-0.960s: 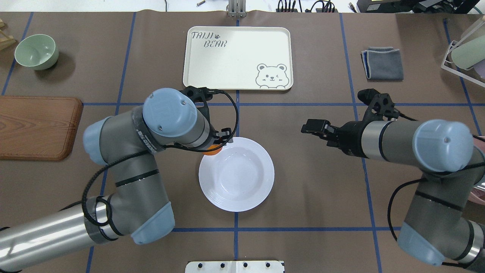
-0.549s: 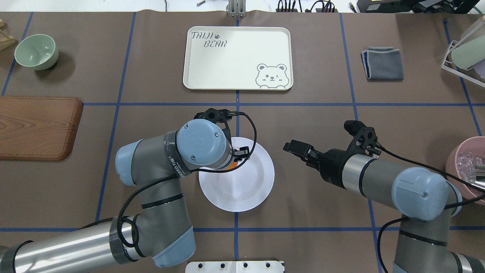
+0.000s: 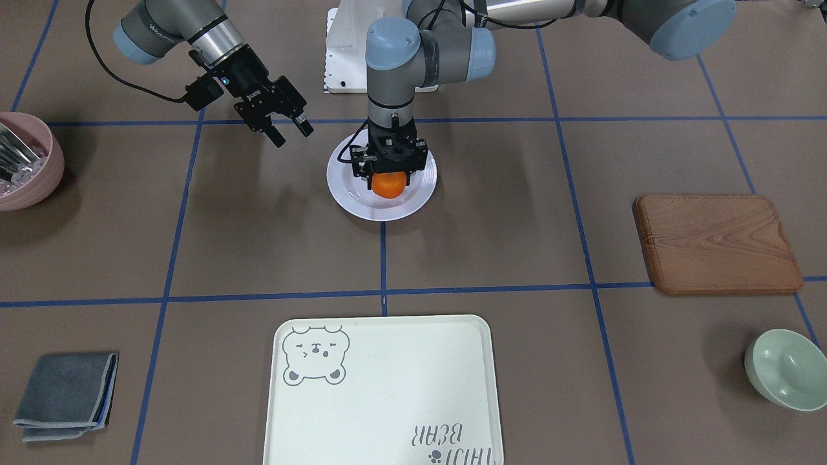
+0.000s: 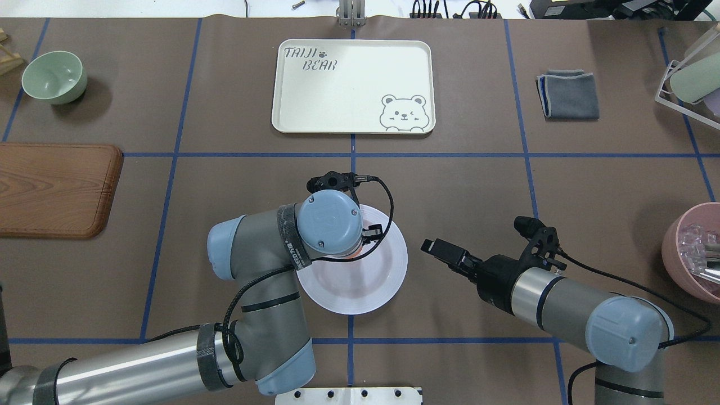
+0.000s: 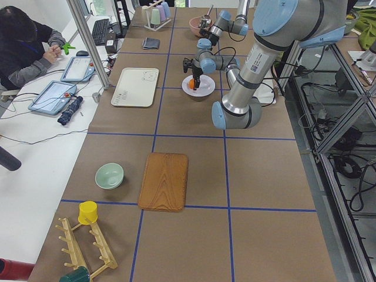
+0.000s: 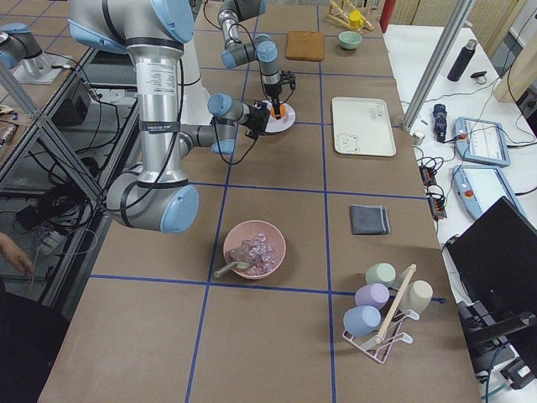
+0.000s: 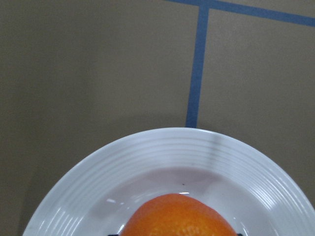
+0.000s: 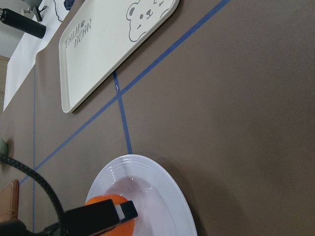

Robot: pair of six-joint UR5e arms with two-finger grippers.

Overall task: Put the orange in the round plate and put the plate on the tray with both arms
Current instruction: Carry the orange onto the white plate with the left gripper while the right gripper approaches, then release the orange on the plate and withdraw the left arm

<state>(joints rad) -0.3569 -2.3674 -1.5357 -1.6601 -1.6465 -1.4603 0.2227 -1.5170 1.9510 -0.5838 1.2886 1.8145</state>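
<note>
Since a second ago the left end effector (image 3: 388,169) has swung from the rim of the plate (image 3: 342,194) to its centre, clenched on the orange (image 3: 388,185). Overhead, the left arm (image 4: 329,225) hides the orange; the front view shows it. Its wrist points straight down. Right end effector (image 3: 292,134), fingers parted, hovers upper left of the plate in the front view.

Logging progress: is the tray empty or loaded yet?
Empty: the tray bears only its printed bear and lettering; the round plate sits on the table.
</note>
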